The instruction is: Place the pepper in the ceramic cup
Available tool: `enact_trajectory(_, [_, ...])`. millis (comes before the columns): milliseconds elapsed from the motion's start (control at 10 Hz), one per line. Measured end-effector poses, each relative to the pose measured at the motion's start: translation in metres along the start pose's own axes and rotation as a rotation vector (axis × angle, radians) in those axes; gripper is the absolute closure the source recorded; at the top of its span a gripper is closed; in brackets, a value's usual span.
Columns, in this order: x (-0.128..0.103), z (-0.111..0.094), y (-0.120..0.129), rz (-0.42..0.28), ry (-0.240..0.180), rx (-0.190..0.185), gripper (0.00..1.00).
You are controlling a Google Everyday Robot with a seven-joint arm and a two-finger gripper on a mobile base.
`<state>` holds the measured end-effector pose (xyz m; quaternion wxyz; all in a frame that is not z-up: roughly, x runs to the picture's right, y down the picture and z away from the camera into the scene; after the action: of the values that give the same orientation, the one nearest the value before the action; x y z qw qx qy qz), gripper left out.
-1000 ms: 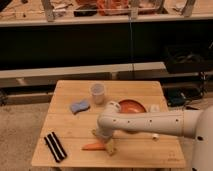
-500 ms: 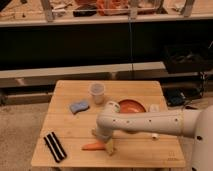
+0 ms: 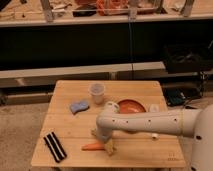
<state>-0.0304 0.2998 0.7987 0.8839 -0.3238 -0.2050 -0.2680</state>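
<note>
Low centre of frame: end effector (image 3: 108, 146) down at the tabletop (image 3: 150, 152), pepper (image 3: 92, 146) flat just left of it. Gripper open. Ceramic cup (image 3: 97, 93) upright, upper centre.

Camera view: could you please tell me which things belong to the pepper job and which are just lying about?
Job: pepper, ceramic cup, tool low beside the pepper.
Lying about: blue sponge, orange-red plate, black striped object, small white object beside the plate.
</note>
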Motion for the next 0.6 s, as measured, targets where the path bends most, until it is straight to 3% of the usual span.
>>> enact_trajectory(200, [-0.002, 0.0014, -0.0012, -0.01, 0.003, 0.001, 0.2])
enact_trajectory(400, [-0.0032, 0.0, -0.0001, -0.005, -0.002, -0.002, 0.27])
enact_trajectory(600, [-0.003, -0.001, -0.0008, -0.006, 0.0, -0.001, 0.24])
